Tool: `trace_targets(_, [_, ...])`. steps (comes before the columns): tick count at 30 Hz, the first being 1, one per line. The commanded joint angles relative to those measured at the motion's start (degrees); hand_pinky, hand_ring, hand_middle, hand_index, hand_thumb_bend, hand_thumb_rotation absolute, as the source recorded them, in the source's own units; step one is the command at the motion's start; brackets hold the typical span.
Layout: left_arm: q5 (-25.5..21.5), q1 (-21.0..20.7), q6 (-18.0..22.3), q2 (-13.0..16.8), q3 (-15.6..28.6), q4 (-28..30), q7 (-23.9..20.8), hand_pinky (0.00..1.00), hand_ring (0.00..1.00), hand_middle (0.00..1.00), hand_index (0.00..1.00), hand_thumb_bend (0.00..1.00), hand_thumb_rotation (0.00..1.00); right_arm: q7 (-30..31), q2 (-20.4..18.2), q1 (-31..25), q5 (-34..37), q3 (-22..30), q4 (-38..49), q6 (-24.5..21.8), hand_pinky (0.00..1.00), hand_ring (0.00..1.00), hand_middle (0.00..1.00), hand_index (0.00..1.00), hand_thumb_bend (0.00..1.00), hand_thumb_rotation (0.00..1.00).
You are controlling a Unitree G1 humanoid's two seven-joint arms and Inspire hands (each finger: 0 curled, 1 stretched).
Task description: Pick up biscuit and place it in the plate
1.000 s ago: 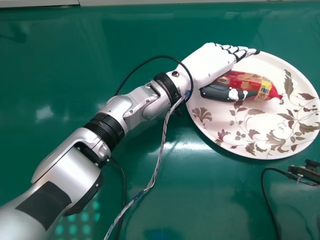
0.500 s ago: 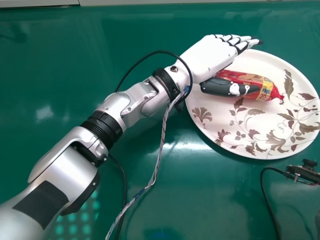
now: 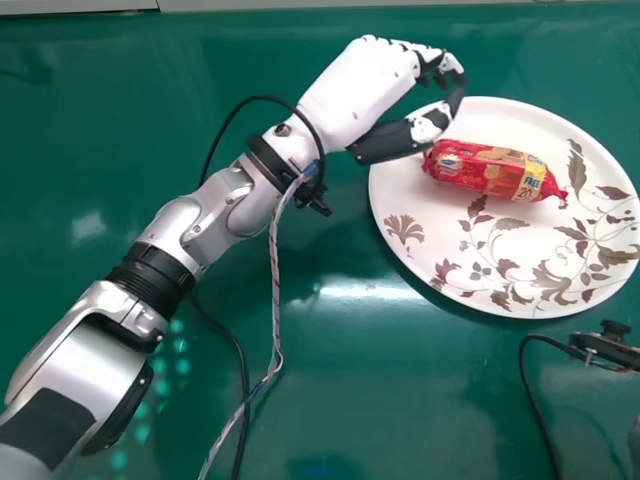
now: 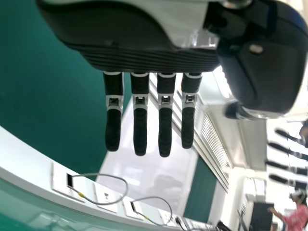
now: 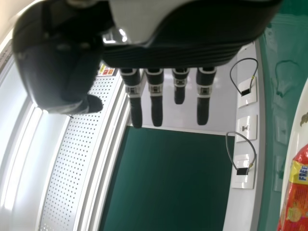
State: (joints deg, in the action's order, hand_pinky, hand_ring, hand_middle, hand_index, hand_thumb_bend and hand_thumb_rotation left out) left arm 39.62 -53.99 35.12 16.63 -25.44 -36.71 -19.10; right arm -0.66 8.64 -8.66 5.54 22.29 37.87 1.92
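The red biscuit packet (image 3: 490, 171) lies on the flowered white plate (image 3: 405, 255), towards its upper left part. My left hand (image 3: 350, 95) is up and left of the packet in the head view, its thumb and loosely bent fingers beyond the plate's upper left rim, holding nothing. In the left wrist view my left hand (image 4: 140, 120) has its fingers extended. My right hand (image 5: 156, 101) is open and empty in the right wrist view, where part of the packet (image 5: 293, 207) and the plate's rim (image 5: 296, 130) show at the right edge.
Green tabletop (image 3: 100, 130) surrounds the plate. A black device (image 3: 605, 346) with a cable stands near the right edge, just below the plate. Cables run along my left arm. In the wrist views a white ledge (image 4: 29, 168) carries sockets with looped wires.
My left hand has drawn back leftwards and up from the packet, and its thumb no longer overlaps it. Its fingers look more bent. The packet stays on the plate.
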Motion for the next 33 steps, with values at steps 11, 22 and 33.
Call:
trace_targets(11, [-16.3, 17.3, -4.7, 4.0, 13.8, 21.0, 11.8, 0.42, 0.52, 0.58, 0.6, 0.29, 0.06, 0.1, -0.6, 0.6, -0.3, -1.2, -2.3, 1.0, 0.87, 0.91, 0.92, 0.92, 0.36, 0.45])
trace_targets(22, [-22.3, 30.3, -4.0, -0.3, 23.2, 26.7, 6.9, 0.45, 0.53, 0.58, 0.61, 0.19, 0.01, -0.4, -0.6, 0.6, -0.3, -1.5, -2.0, 0.2, 0.86, 0.9, 0.93, 0.91, 0.35, 0.41])
trace_targets(33, [-26.9, 36.2, 1.9, -2.8, 28.8, 26.5, 4.9, 0.4, 0.52, 0.58, 0.61, 0.13, 0.0, -0.8, 0.0, 1.4, -1.2, -1.6, -2.7, -0.5, 0.89, 0.91, 0.93, 0.92, 0.33, 0.39])
